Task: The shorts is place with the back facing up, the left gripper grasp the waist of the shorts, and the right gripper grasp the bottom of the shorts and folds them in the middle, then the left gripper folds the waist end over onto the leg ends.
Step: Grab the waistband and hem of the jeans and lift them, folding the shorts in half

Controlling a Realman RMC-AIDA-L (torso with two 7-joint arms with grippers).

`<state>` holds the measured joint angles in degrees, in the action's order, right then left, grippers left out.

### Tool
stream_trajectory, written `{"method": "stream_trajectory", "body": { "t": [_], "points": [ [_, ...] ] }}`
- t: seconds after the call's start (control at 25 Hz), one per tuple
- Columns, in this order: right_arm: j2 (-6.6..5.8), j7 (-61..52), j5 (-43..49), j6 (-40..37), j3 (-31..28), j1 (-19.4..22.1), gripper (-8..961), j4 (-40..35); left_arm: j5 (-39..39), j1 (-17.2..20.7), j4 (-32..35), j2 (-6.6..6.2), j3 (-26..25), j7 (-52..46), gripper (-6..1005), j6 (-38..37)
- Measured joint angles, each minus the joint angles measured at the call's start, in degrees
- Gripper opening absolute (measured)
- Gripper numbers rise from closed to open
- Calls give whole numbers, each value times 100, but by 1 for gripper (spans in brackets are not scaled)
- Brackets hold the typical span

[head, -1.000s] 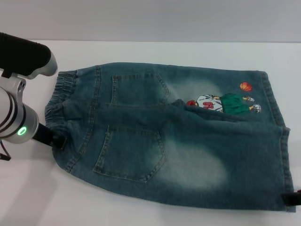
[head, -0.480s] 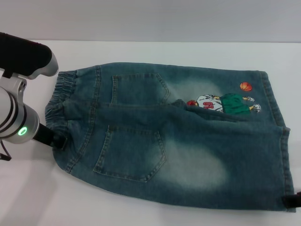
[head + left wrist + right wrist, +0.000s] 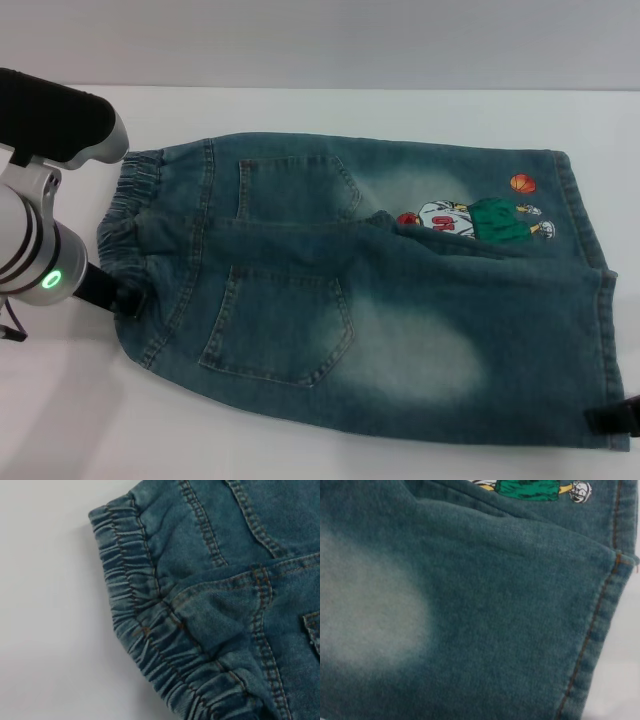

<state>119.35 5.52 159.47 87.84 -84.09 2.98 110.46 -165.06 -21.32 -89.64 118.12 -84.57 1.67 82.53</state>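
Denim shorts (image 3: 380,290) lie flat on the white bench (image 3: 300,110), back up, two patch pockets showing. Only the head view shows both arms: the left gripper (image 3: 128,297) touches the ruffled waist (image 3: 125,215); the right gripper (image 3: 612,418) sits at the near leg's hem (image 3: 610,340). Whether either gripper's fingers are open or closed cannot be told. Both wrist views show mostly cloth: gathered elastic, stitched hem (image 3: 592,630).

A bare test bench in a lab or studio: a plain white worktop (image 3: 300,455) runs to a blank pale grey wall (image 3: 320,40) along its far edge, with nothing domestic around.
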Motion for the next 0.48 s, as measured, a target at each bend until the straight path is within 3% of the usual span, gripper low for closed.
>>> {"method": "stream_trajectory", "body": {
  "t": [0.48],
  "points": [
    [1,-14,-92,-30,-15,-15,727,11,0,-27,-1,0,9,16,225,-9]
  ]
}}
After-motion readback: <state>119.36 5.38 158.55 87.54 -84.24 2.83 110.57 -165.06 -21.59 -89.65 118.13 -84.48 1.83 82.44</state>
